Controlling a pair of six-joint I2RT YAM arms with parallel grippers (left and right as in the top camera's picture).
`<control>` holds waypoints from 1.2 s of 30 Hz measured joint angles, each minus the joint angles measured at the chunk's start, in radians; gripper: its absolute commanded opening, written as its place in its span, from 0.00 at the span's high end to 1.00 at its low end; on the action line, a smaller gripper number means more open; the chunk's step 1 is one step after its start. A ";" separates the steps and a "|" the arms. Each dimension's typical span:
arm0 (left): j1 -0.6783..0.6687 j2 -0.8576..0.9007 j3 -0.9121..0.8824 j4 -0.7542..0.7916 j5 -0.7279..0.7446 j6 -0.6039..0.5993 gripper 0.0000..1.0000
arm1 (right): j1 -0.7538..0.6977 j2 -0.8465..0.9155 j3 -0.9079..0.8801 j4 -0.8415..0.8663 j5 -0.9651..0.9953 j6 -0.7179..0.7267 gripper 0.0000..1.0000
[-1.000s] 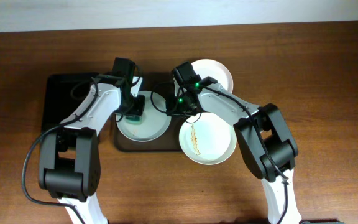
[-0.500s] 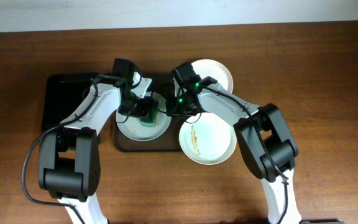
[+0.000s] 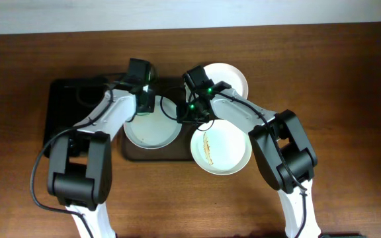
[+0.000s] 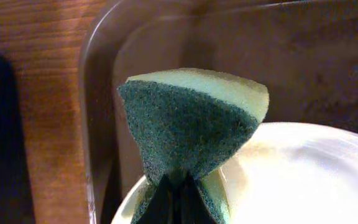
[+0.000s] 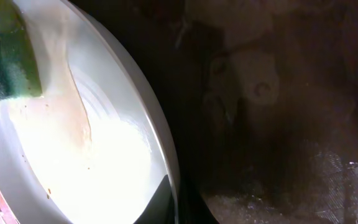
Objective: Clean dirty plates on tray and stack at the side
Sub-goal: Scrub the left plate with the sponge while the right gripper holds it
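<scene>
So the tray [image 3: 177, 153] sits mid tabletop [image 3: 349, 99], with a smaller black tray [image 3: 71, 106] right against it at 9 o'clock. One plate [image 3: 152, 132] lies on the tray, toward its 9 o'clock half.

The left tool [image 4: 178, 198] is clenched on a sponge [image 4: 191, 124], green scrubby side toward the wrist camera and yellow foam behind. The sponge is down at that plate's rim around 11 o'clock. From the right wrist view the sponge corner rests on the inside of the plate, with a thin brownish smear across the white next to it.

The right tool [image 3: 185, 119] is at the same plate's 3 o'clock edge, pinched shut on the rim as far as I can tell; one dark finger shows over the rim in its own camera.

The other two plates are off at the side. The streaked plate [image 3: 223, 149] is at the tray's 4 o'clock, with its rim seemingly overlapping the tray's edge and a brown-yellow line down its left half. A cleaner-looking plate [image 3: 230, 76] is at 1 o'clock on the tabletop, partly under the right arm.
</scene>
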 measured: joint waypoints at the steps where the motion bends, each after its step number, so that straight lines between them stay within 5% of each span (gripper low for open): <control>1: -0.011 0.000 0.000 -0.011 -0.021 -0.011 0.99 | 0.000 0.000 0.000 0.000 0.000 0.000 0.96; 5: -0.068 0.000 0.003 -0.089 -0.069 -0.029 0.99 | 0.000 0.000 0.000 -0.005 0.000 -0.005 0.96; 12: -0.076 0.000 0.008 -0.187 0.167 -0.031 0.99 | 0.000 0.000 0.000 -0.008 0.000 -0.008 0.96; 18: 0.006 0.018 0.085 -0.428 0.309 -0.028 0.99 | 0.000 0.000 0.000 -0.007 -0.006 -0.011 0.96; 25: 0.084 0.024 0.090 -0.269 0.272 -0.082 0.99 | 0.000 0.000 0.000 -0.005 -0.007 0.000 0.96; 30: 0.082 0.024 0.098 -0.382 0.249 -0.163 0.99 | 0.000 0.000 0.000 -0.006 -0.008 -0.004 0.96; 36: 0.083 0.025 0.101 -0.565 0.385 -0.043 0.99 | 0.000 0.000 0.000 -0.008 -0.008 -0.008 0.96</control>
